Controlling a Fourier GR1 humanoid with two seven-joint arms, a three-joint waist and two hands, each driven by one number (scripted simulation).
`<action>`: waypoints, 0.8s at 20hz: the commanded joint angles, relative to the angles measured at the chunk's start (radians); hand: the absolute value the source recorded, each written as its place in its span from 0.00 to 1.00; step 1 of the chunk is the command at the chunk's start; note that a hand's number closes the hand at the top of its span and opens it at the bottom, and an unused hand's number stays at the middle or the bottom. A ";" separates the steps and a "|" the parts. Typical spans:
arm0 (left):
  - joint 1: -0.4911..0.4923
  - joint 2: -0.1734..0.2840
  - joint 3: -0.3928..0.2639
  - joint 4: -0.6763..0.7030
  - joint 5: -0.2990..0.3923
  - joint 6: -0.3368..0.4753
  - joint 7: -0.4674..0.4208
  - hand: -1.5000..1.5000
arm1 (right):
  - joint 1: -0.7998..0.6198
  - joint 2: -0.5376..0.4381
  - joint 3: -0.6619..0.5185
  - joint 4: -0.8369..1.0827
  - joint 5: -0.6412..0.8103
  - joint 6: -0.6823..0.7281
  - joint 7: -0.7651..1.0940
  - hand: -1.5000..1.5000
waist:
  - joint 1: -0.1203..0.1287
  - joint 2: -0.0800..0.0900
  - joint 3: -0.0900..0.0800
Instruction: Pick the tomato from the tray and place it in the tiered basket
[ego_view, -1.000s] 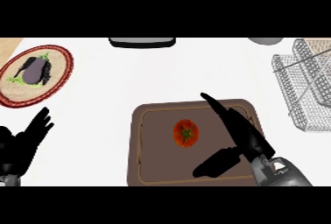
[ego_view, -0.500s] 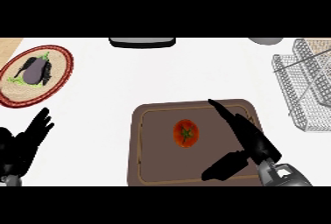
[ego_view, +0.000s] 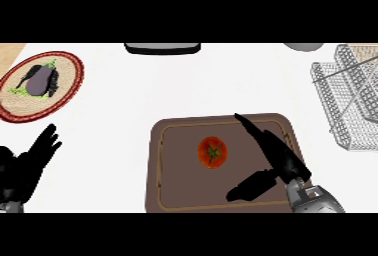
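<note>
A red tomato (ego_view: 212, 152) with a green stem lies near the middle of the brown tray (ego_view: 177, 185). My right hand (ego_view: 277, 156) hovers over the tray just right of the tomato, open, its fingers stretched toward the far side and its thumb pointing left below the tomato. It does not touch the tomato. The wire tiered basket (ego_view: 347, 102) stands at the right edge of the counter. At the lower left my left hand (ego_view: 26, 167) rests open with fingers up.
A woven round plate (ego_view: 68, 87) holding an eggplant (ego_view: 38, 82) on green leaves sits at the far left. A dark flat object (ego_view: 162, 48) lies at the back edge, and a grey round object (ego_view: 303, 46) at the back right.
My right hand has barely moved over the tray. The tomato and my left hand have stayed in place.
</note>
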 joint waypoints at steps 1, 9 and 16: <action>0.004 -0.045 -0.013 0.037 -0.037 -0.002 -0.035 0.50 | -0.065 0.096 0.018 0.078 0.060 -0.025 0.009 0.00 | 0.001 0.003 -0.003; 0.019 -0.040 0.055 -0.033 -0.043 -0.037 0.032 0.50 | -0.062 0.132 -0.043 0.165 0.107 0.020 -0.083 0.00 | 0.001 0.002 -0.003; 0.068 -0.053 0.071 -0.081 -0.037 -0.080 0.033 0.50 | -0.035 0.183 -0.036 0.252 0.153 -0.029 -0.175 0.00 | 0.002 0.002 -0.003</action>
